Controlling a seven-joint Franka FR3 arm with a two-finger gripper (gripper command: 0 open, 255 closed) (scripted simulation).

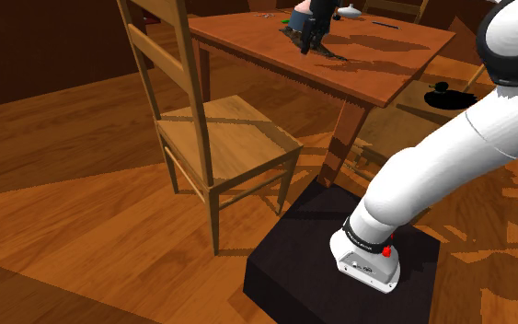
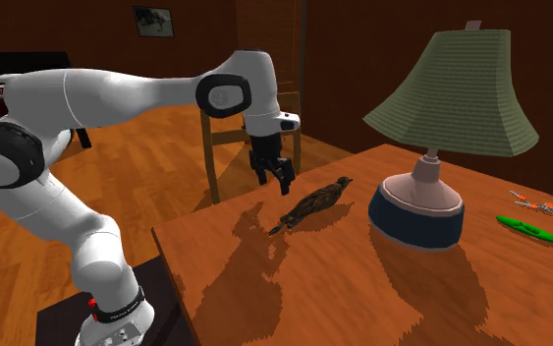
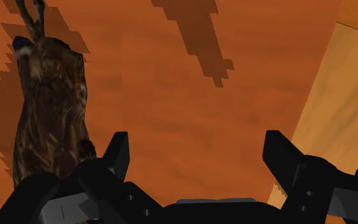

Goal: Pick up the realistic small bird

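Note:
A small brown speckled bird (image 2: 316, 204) lies on the reddish wooden table (image 2: 294, 285), its tail toward the table's near corner. My black gripper (image 2: 280, 182) hangs open just above the table, a little to the second exterior view's left of the bird, nothing between its fingers. In the wrist view the bird (image 3: 47, 105) lies outside one fingertip (image 3: 118, 153), with bare tabletop between the two fingers of the gripper (image 3: 198, 156). In the shoulder view the gripper (image 1: 307, 35) is over the chair's side of the table (image 1: 376, 55).
A lamp with a green shade (image 2: 456, 93) and blue-and-white base (image 2: 416, 211) stands beyond the bird. A green object (image 2: 527, 227) and small tools (image 2: 539, 205) lie at the far side. A wooden chair (image 1: 206, 129) stands beside the table. The table edge (image 3: 311, 108) is close to the gripper.

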